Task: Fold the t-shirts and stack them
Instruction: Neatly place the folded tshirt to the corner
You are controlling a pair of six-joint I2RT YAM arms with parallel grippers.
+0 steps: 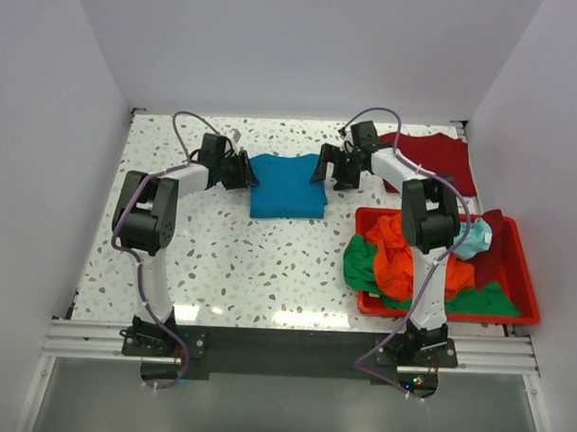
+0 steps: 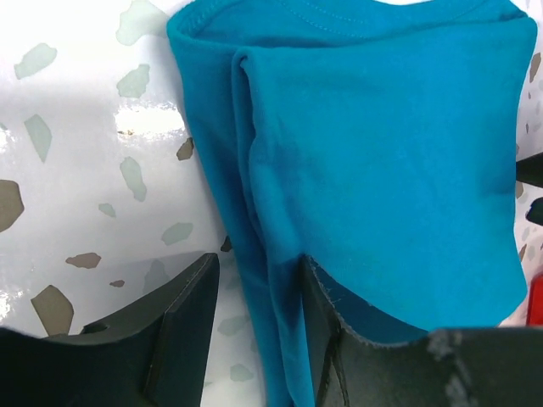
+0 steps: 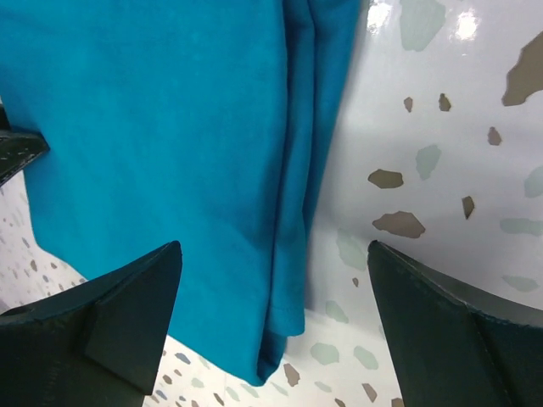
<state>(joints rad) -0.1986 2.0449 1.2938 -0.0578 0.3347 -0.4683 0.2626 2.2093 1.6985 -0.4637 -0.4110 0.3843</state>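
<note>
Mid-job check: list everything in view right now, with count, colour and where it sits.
teal-blue t-shirt: 1, teal-blue, folded, far middle of table
dark red t-shirt: 1, dark red, flat, far right of table
orange t-shirt: 1, orange, heaped in bin
green t-shirt: count unclear, green, both ends of bin
pale aqua t-shirt: 1, pale aqua, in bin
dark red cloth: 1, dark red, bin's right side
red bin: 1, red, near right
table: 1, white speckled
left gripper: 1, black, open, astride teal shirt's left edge
right gripper: 1, black, open wide, astride its right edge
</note>
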